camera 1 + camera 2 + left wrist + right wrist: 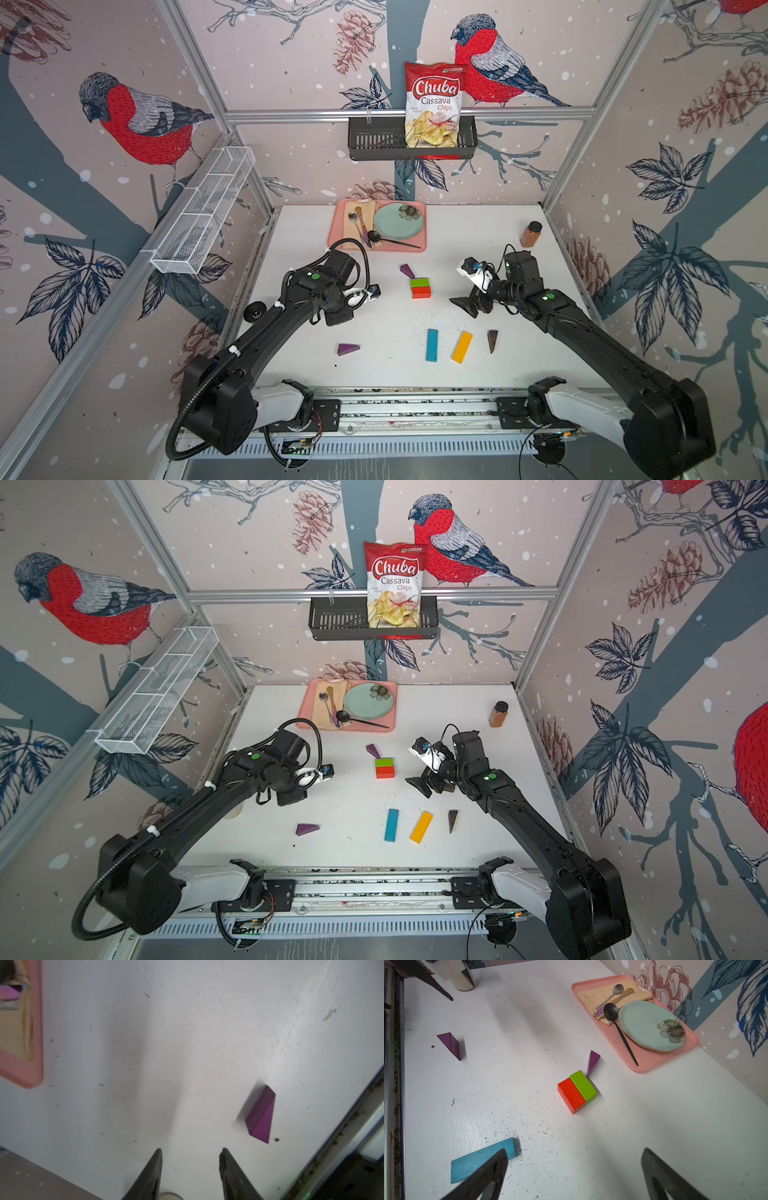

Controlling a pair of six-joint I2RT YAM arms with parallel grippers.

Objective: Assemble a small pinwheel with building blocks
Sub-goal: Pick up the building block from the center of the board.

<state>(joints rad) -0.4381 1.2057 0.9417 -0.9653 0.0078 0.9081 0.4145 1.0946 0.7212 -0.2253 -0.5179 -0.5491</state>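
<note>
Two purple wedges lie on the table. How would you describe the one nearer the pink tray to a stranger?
Find the pink tray at the back of the table. In front of it a green brick and a red brick lie together; this purple wedge points its tip at the green one. The other purple wedge lies alone near the front.

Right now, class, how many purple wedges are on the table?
2. One wedge sits just behind the green brick; the other lies alone nearer the front, left of the blue bar. The arms might hide another.
</note>
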